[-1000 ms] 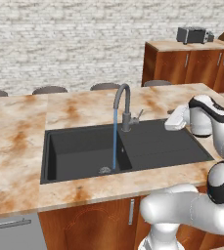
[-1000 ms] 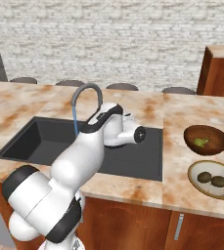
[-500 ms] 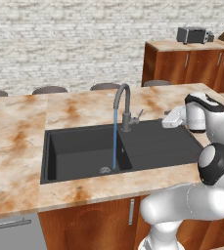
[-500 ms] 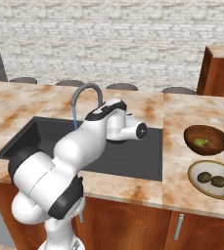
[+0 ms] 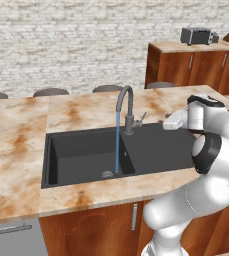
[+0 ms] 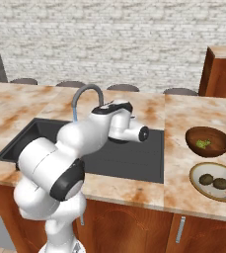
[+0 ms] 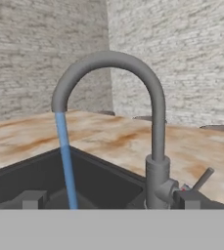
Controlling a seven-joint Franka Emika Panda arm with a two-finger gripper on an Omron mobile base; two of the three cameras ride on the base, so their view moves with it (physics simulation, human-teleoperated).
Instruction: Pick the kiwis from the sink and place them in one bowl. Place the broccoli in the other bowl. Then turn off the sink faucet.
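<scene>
Facing the faucet (image 7: pixel 152 141), the claw (image 7: pixel 108 200) stands wide and empty, having swung left since earlier. Water still runs into the sink (image 5: pixel 86 155). Kiwis (image 6: pixel 213 181) on a plate and broccoli (image 6: pixel 202 144) in a bowl sit near the bench's right edge.

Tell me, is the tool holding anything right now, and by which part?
Nothing is held. The tool is open and empty, aimed at the tall grey metal gooseneck faucet, whose blue water stream runs.
</scene>
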